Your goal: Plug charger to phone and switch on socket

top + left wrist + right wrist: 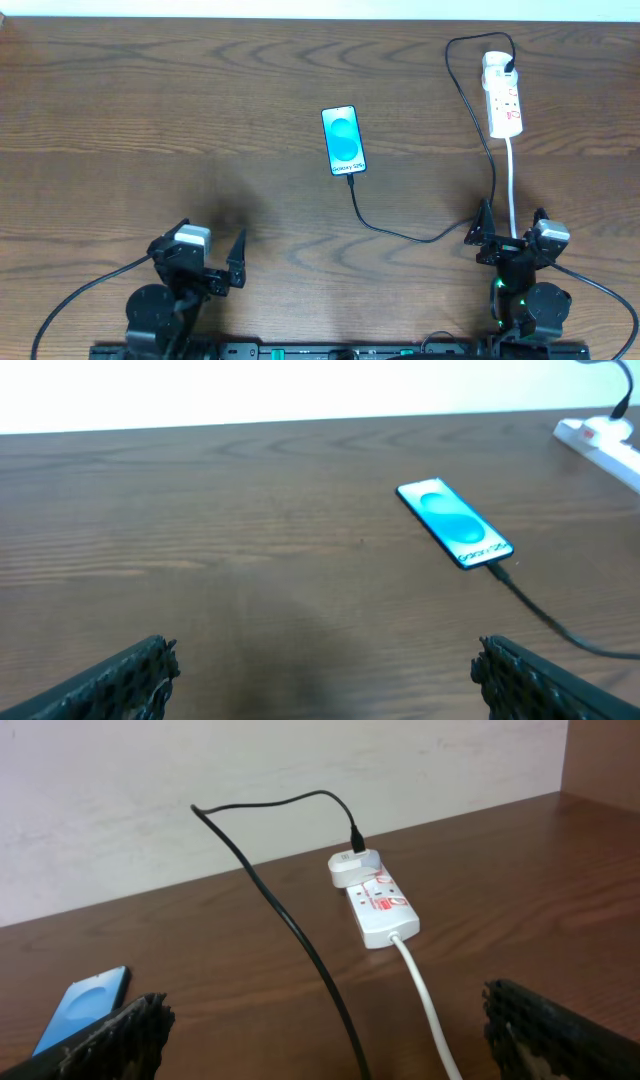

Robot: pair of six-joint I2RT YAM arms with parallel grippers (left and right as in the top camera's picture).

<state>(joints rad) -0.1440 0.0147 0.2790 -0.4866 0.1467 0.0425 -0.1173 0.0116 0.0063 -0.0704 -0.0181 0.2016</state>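
Note:
The phone (343, 140) lies flat mid-table with its blue screen up; it also shows in the left wrist view (455, 523) and at the right wrist view's left edge (85, 1005). The charger's black cable (400, 232) meets the phone's lower edge, then loops up to a white adapter (345, 870) seated in the socket (503, 100). The socket (380, 905) is a white strip with red switches; their position is unreadable. My left gripper (205, 240) (325, 670) is open and empty near the front left. Over the cable and the white cord, my right gripper (511, 222) (330, 1025) is open, holding nothing.
The socket's thick white cord (512, 190) runs from the strip toward the front edge, right beside the black cable and under the right gripper. A pale wall (200, 770) borders the table's far edge behind the socket.

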